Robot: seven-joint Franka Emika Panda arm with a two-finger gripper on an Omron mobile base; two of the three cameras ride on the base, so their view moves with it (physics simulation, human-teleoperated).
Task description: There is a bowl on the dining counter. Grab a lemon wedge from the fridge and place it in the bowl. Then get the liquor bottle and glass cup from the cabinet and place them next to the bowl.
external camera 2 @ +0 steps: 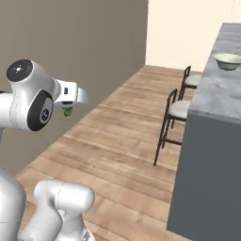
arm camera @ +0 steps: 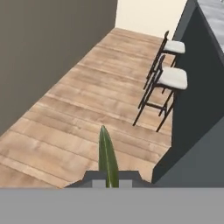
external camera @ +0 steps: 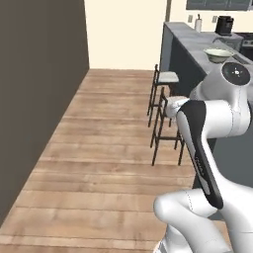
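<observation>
Beyond gripper (clamping lemon wedge), open floor.

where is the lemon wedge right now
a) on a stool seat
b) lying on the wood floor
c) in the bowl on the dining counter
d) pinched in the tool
d: the green lemon wedge stands between the fingertips of the tool, and the bowl sits apart on the dining counter.
</observation>
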